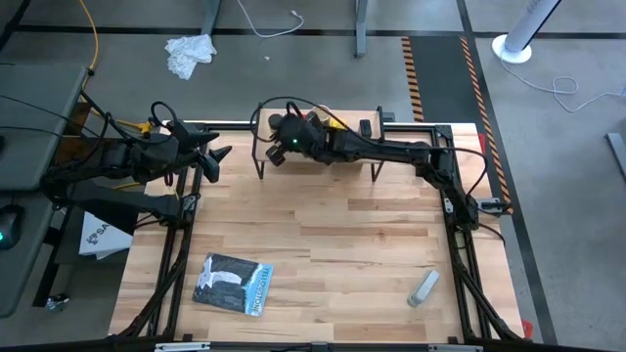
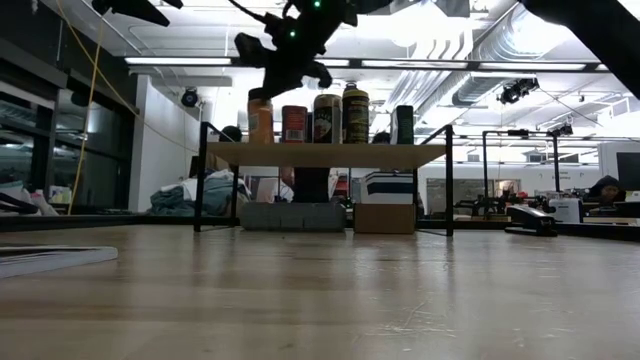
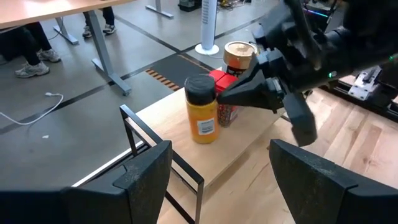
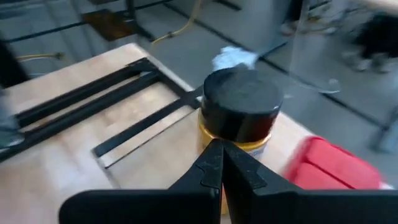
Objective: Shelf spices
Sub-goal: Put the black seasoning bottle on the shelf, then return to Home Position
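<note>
The shelf [image 2: 325, 155], a light plank on black wire legs, stands at the table's far edge. Several spices stand in a row on it: a yellow jar with a black cap [image 3: 200, 109] at the left end, then a red tin [image 3: 224, 93], an amber jar [image 3: 239, 57] and a black tin [image 2: 404, 124]. My right gripper [image 4: 217, 152] is shut. It reaches in over the shelf [image 1: 277, 147], its tips at the yellow jar [image 4: 239, 115] just below the cap. My left gripper [image 3: 217, 186] waits open at the table's left side [image 1: 217, 156], facing the shelf. My right gripper's shut fingertips [image 3: 225, 98] slant down from the table's right side, at the yellow jar's side [image 4: 235, 144] under its cap. Whether they touch the jar I cannot tell. The jar stands upright on the plank.
A flat blue-grey case [image 1: 233, 284] lies near the front left and a small grey bar [image 1: 423, 287] near the front right. A cardboard cube [image 2: 385, 215] and a grey block [image 2: 292, 215] sit under the shelf. Black frame rails [image 1: 460, 244] border the table. The wooden middle holds nothing else.
</note>
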